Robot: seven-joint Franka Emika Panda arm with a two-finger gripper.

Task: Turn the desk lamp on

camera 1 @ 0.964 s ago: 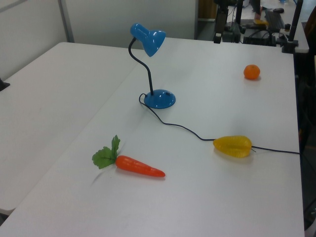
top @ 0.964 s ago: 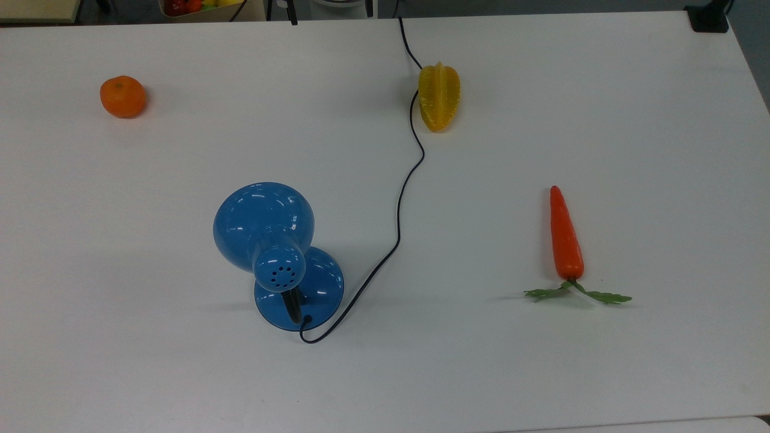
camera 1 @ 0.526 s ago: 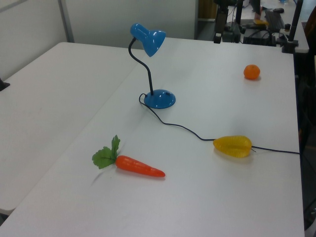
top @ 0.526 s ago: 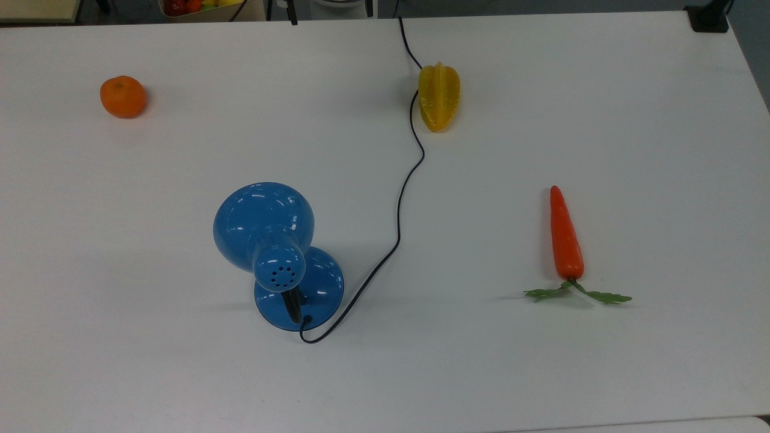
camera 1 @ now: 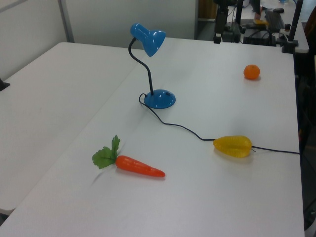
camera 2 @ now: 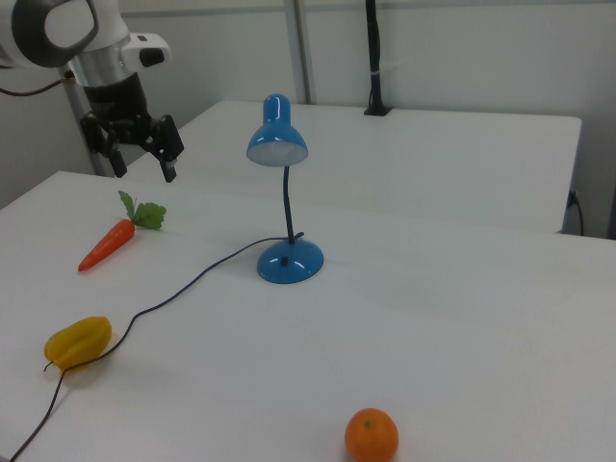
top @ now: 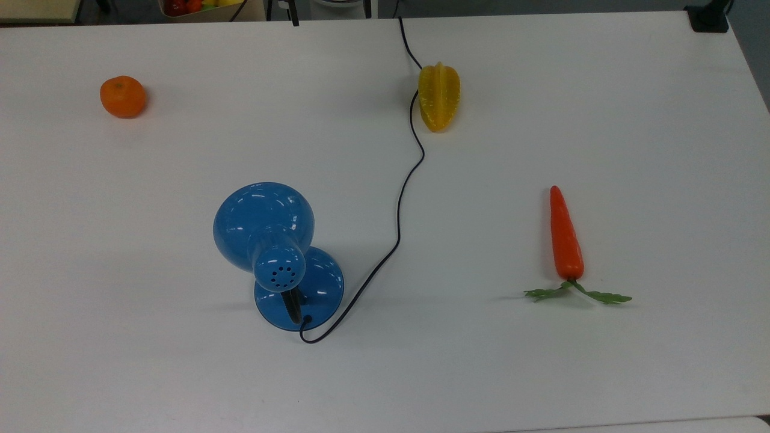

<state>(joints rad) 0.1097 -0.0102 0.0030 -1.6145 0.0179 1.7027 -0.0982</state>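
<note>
1. The desk lamp (top: 278, 255) stands upright on the white table (top: 541, 373), a little toward 7 o'clock of the table's middle in the top view. Its round flat base (camera 2: 290, 262) rests flat on the surface.
2. A thin dark neck rises from the base and bends over, so the dome shade (camera 1: 153, 42) hangs above the table, its opening facing down and toward 11 o'clock in the top view.
3. The bulb inside the shade looks pale and unlit in the right view.
4. The black cord (top: 398, 222) leaves the base at its 6 o'clock edge in the top view, loops, then runs toward 1 o'clock past the yellow starfruit (top: 439, 96), touching its side.
5. The gripper (camera 2: 141, 156) hangs in the air at 10 o'clock of the lamp in the right view, well apart from it, above the carrot's (camera 2: 108, 242) leafy end. Its two black fingers stand apart, with nothing between them.
6. The carrot lies at 3 o'clock of the lamp in the top view, leaves toward 6 o'clock.
7. An orange (top: 123, 96) sits at 10 o'clock of the lamp in the top view, well apart from everything else.
</note>
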